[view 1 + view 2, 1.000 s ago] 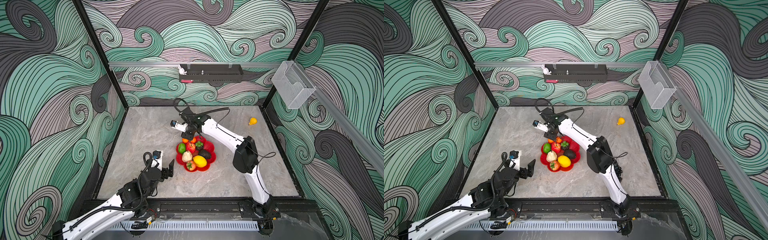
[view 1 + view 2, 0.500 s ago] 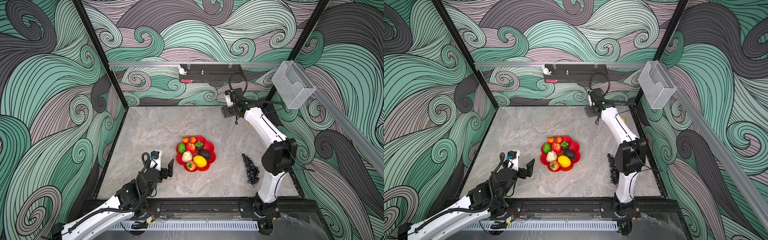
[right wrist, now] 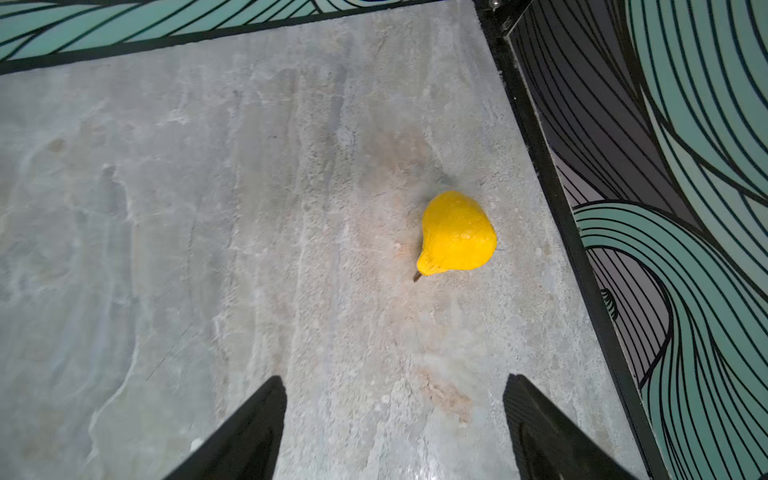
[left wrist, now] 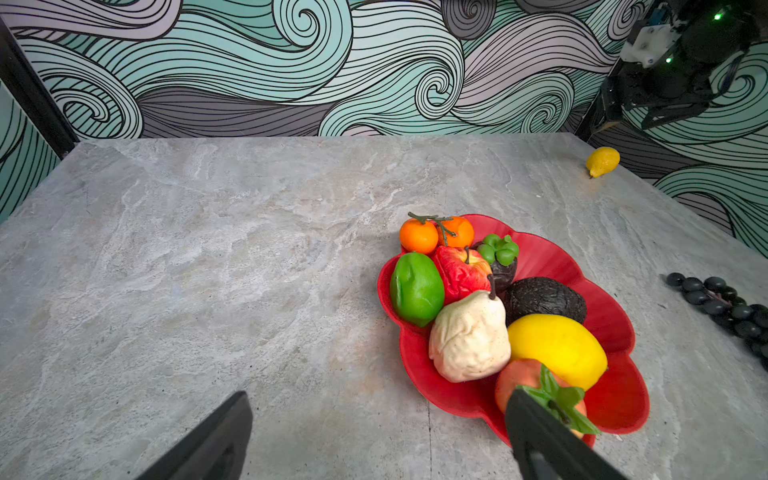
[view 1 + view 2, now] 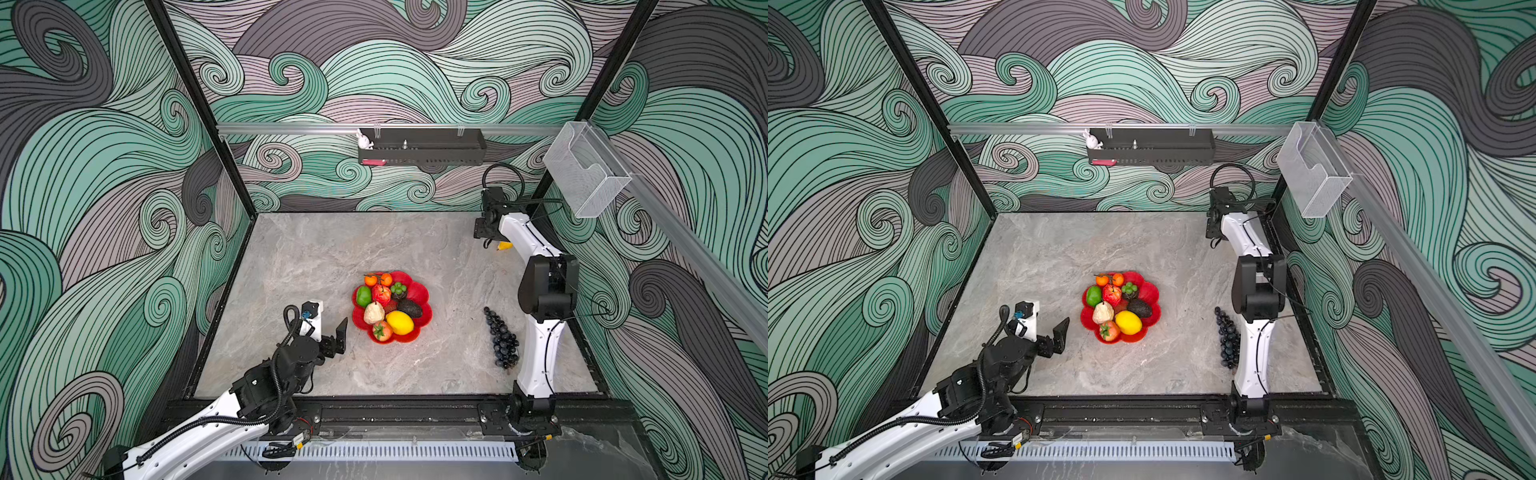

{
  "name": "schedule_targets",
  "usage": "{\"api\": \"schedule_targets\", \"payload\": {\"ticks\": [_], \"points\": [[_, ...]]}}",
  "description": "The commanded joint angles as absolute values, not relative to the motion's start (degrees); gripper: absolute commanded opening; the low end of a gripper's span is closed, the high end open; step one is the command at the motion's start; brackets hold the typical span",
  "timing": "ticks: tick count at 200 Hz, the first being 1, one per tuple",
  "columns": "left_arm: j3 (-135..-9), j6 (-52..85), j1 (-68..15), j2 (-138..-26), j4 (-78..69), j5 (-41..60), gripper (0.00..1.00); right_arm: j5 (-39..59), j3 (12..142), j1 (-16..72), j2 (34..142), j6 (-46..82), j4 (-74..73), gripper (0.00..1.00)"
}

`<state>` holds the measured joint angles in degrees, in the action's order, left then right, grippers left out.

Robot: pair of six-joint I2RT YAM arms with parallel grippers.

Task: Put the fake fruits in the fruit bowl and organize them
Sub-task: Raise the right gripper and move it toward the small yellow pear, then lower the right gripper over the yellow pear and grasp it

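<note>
The red flower-shaped fruit bowl sits mid-table. It holds two small oranges, a green fruit, a red apple, a beige pear, a dark avocado, a yellow lemon and a round orange-red fruit with green leaves. A dark grape bunch lies on the table right of the bowl. A small yellow pear-shaped fruit lies in the far right corner. My right gripper hovers open above the table just short of it. Open and empty, my left gripper stands left of the bowl.
A black wall tray with a white rabbit figure hangs on the back wall. A clear bin hangs on the right wall. A black frame post runs close beside the yellow fruit.
My right arm swung from over the bowl to the far right corner and its jaws spread wider. The grape bunch now shows on the table. The left arm barely moved.
</note>
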<state>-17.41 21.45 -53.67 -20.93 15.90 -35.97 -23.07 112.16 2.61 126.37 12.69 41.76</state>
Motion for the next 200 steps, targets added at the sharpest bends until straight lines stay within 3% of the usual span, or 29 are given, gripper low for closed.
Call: {"api": "schedule_targets", "payload": {"ticks": [1,105,200], "points": [[-17.6,21.8,-53.3,-21.7,15.7,-36.5,0.97,-25.8,116.0,1.0,128.6,14.9,41.2,0.84],[-16.8,20.8,-53.1,-23.6,13.1,-35.9,0.98,-25.8,132.0,-2.6,143.4,11.6,43.7,0.85],[-16.8,20.6,-52.9,-25.9,11.5,-35.5,0.99,-21.3,138.1,-5.7,149.7,11.8,47.7,0.85]]}}
